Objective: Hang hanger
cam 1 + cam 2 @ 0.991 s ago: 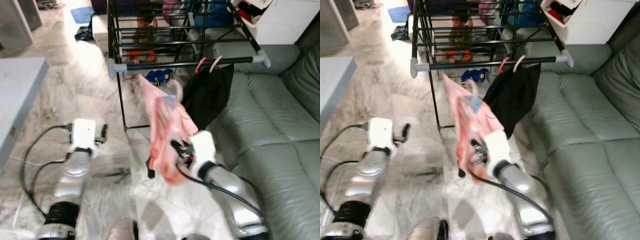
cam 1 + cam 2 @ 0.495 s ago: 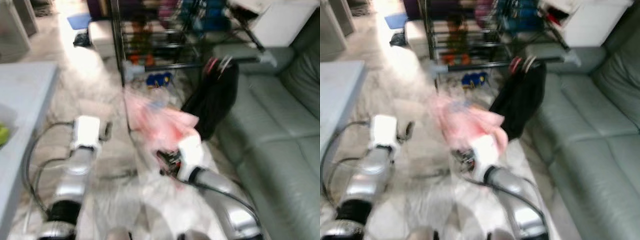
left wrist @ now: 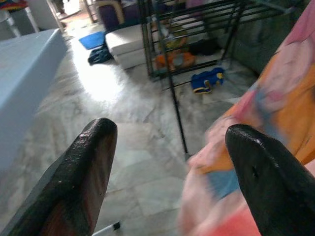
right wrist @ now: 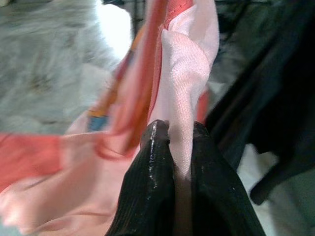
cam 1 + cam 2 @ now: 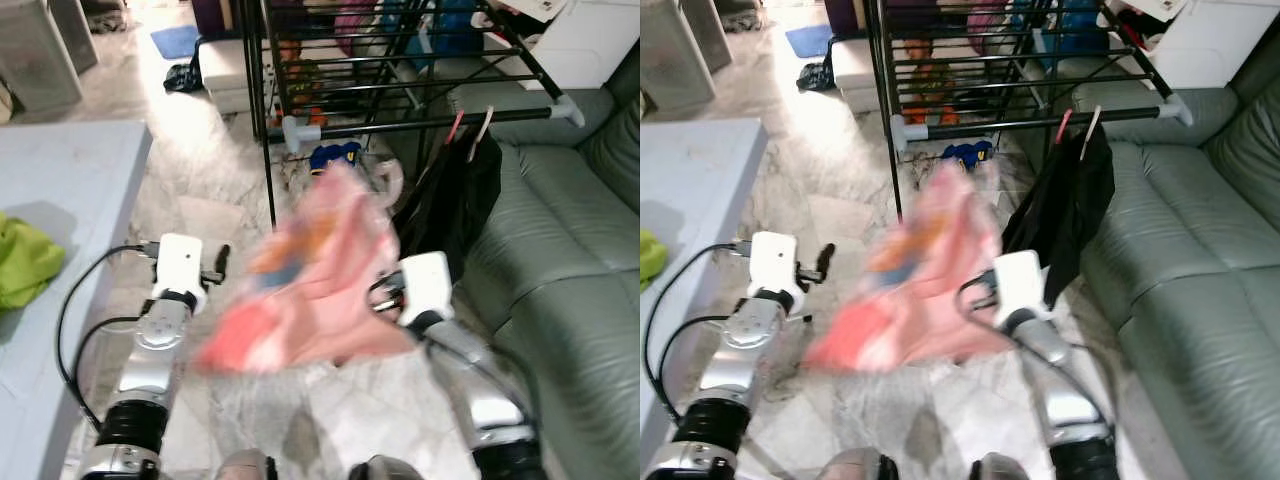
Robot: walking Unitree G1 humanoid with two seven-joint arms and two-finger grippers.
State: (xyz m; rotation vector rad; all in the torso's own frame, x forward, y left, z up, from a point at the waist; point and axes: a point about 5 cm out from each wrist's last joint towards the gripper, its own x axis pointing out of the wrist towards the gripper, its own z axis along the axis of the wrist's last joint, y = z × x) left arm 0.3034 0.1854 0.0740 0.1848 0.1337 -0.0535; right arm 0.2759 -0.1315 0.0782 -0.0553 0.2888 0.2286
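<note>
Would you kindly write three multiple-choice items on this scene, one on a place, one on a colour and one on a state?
1. Where does the black garment hang?
A. on the drying rack's front rail
B. on the sofa's back
C. on the grey table

2. What colour is the cloth lying on the grey table?
A. blue
B. green
C. white

3. How is the right gripper?
A. open and bare
B. shut on the pink garment
C. shut on a shoe

Answers:
1 A, its hangers hook over the rail.
2 B, the green cloth lies at the table's edge.
3 B, the right wrist view shows the fingers pinching pink fabric.
</note>
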